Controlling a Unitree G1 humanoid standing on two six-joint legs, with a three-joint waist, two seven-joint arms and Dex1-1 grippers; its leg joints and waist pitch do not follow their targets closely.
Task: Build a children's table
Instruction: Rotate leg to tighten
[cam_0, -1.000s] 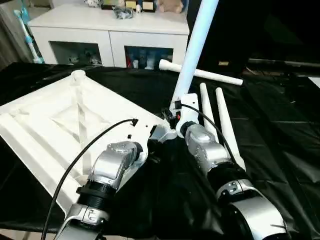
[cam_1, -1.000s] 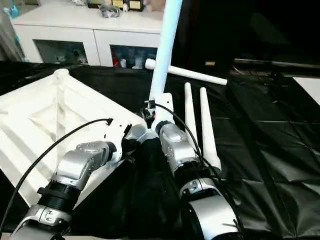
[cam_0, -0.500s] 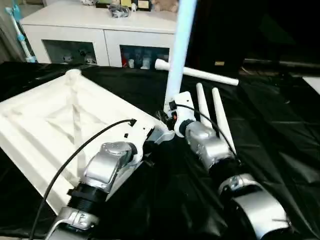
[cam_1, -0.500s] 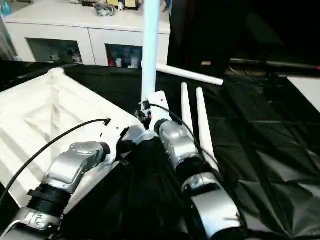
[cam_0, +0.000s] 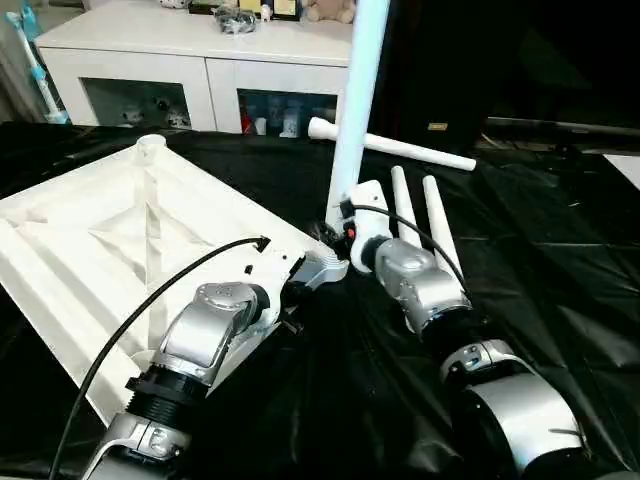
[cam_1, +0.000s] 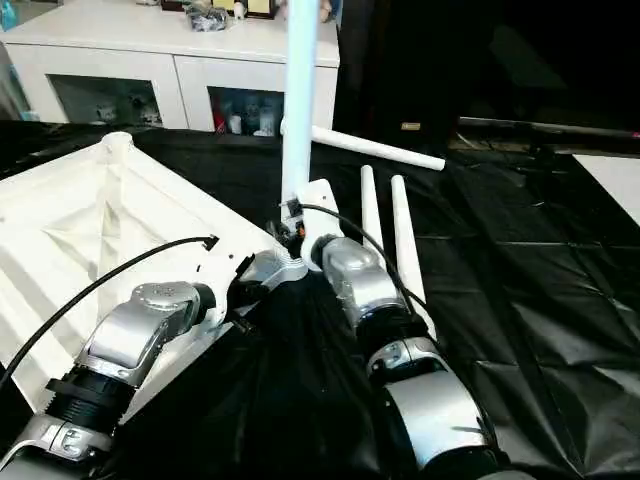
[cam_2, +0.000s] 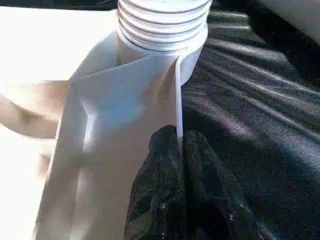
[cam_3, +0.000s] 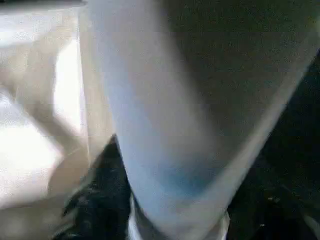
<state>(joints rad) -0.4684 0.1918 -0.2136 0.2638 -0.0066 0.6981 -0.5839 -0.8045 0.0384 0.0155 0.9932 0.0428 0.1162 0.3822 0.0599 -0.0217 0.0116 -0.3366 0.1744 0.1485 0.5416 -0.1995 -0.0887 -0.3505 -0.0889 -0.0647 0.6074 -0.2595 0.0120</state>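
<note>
So far one leg (cam_0: 355, 110) stands upright at the near-right corner socket of the upturned tabletop (cam_0: 90, 250), the right gripper (cam_0: 342, 222) clasping it. Left gripper (cam_2: 179, 150) pinches a tabletop rib. Three legs (cam_0: 420, 215) lie loose, far right, unfitted.

We see open black cloth (cam_0: 560, 270) to the right. The upright leg (cam_0: 355, 110), two loose legs (cam_0: 425, 220) beside it and the tabletop (cam_0: 110, 240) on the left block passage.
</note>
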